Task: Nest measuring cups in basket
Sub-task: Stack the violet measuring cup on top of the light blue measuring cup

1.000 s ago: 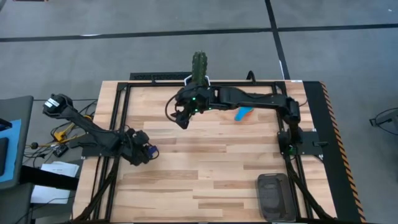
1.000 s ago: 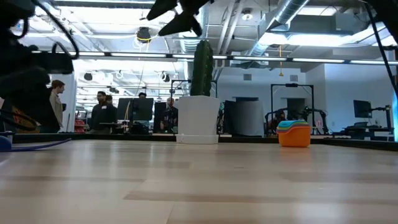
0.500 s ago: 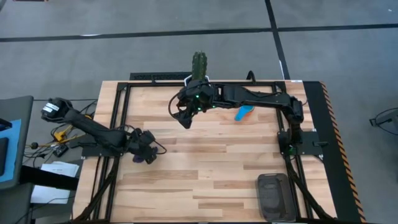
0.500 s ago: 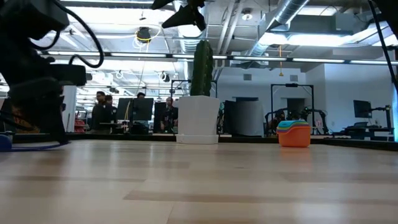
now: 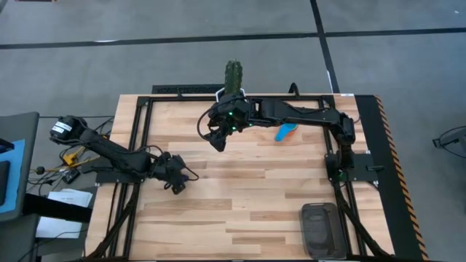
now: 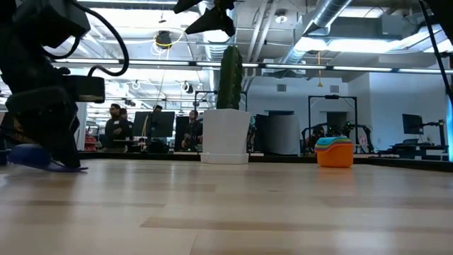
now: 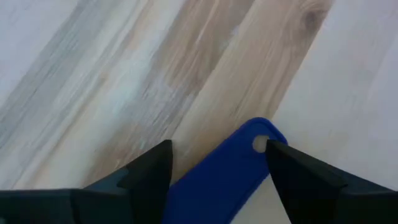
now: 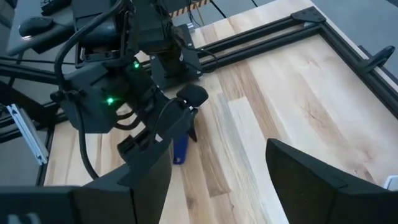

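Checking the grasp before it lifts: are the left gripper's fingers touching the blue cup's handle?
Apart. Left wrist view: the blue handle lies between the open fingers, wood showing either side.

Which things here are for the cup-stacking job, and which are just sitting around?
For the job: blue measuring cup at the left tool; stack of measuring cups; dark grey basket.
Just there: cactus in white pot; people beyond the table.
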You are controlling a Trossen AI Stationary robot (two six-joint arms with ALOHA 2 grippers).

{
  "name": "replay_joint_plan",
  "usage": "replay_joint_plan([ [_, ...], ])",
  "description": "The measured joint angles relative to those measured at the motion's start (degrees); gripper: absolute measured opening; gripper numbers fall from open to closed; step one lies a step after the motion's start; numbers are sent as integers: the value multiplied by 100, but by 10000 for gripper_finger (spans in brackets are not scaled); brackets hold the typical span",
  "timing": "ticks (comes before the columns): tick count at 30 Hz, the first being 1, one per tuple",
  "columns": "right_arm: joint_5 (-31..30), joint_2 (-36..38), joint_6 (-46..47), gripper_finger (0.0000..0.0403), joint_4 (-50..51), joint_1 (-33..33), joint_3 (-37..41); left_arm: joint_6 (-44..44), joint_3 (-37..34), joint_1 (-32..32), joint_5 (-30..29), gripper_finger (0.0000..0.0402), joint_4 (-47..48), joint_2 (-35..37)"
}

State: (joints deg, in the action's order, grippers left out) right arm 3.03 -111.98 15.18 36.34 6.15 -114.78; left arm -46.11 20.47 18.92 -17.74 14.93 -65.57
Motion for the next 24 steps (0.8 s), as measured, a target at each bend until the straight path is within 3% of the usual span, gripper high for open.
replay_joint_plan([
  [8, 4, -1, -1, 278, -11, 7, 0, 684, -12, -117, 446, 187, -1290, -12],
  [13, 4, -2, -2, 278, -9, 31, 0, 620, 410, -127, 426, 173, -685, -5],
  [15, 7, -2, 11, 278, -8, 37, 0, 65, 646, -164, 333, 172, 46, -5],
  [19, 9, -2, 90, 278, -9, 50, 0, -1862, 922, -260, 135, 172, 1403, -5],
  [24, 11, -2, 92, 278, -8, 78, 0, -3617, 942, -242, 1, 173, 1489, -3],
])
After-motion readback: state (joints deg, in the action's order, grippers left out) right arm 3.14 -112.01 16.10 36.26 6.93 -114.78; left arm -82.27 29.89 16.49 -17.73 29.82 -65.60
